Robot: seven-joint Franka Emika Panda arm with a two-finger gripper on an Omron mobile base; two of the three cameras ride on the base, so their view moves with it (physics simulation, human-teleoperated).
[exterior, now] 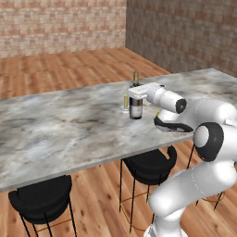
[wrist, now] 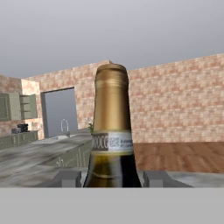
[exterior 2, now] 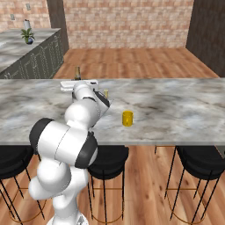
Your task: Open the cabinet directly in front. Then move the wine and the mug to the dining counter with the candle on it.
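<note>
claw [exterior: 135, 94]: fingers on both sides of the wine [exterior: 135, 105], holding it | wine: upright on the marble tabletop [exterior: 55, 129], beside the candle [exterior: 125, 102] | mug [exterior 2: 127, 118]: on tabletop, apart from both

I see the candle [exterior: 125, 102] just left of the wine [exterior: 135, 102]; the tabletop [exterior: 55, 129] at frame left lies bare.

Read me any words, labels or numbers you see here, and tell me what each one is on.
Nothing can be read for sure.
Neck band of the wine: small dark characters, too blurred to read.
Pale body label of the wine, left base view: no legible text.
The mug, the candle and the dining counter bear no text.
</note>
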